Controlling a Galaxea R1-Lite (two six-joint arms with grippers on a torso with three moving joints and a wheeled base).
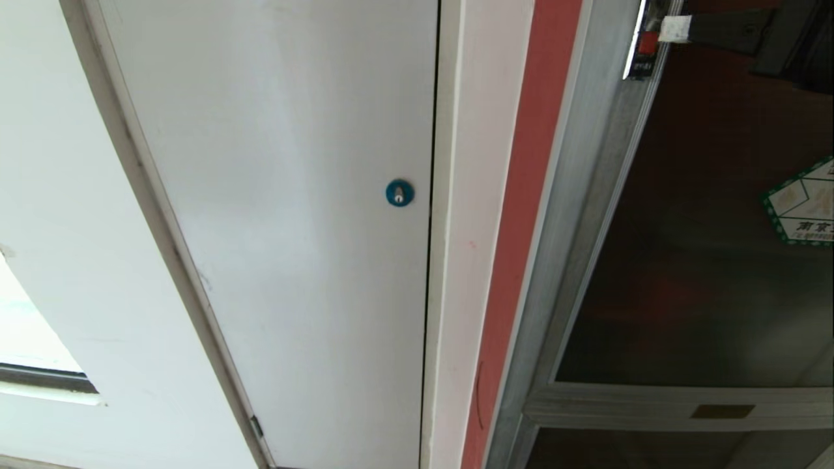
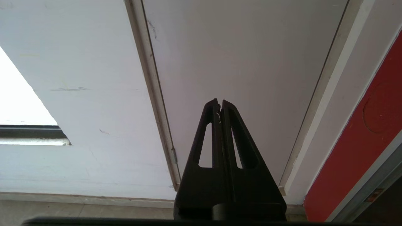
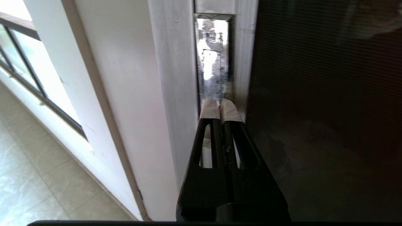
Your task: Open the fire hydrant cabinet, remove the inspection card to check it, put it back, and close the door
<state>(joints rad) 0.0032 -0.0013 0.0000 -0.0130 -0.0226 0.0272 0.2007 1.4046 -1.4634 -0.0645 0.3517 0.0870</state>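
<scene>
The right gripper [image 3: 220, 105], white-taped fingertips pressed together and empty, touches the latch edge of the silver-framed dark tinted glass door [image 1: 704, 260]; the green-bordered sticker [image 1: 805, 205] text is illegible. The left gripper [image 2: 219, 105] is closed.

door [image 1: 704, 260]: dark tinted glass, silver frame
sticker [image 1: 803, 202]: white, green-bordered
latch [image 1: 647, 43]: silver and black
white panel [image 1: 280, 215]: plain white
lock [image 1: 399, 193]: round, blue
wall strip [image 1: 521, 228]: red
right gripper [image 3: 220, 105]: black, white-taped tips
left gripper [image 2: 219, 103]: black
</scene>
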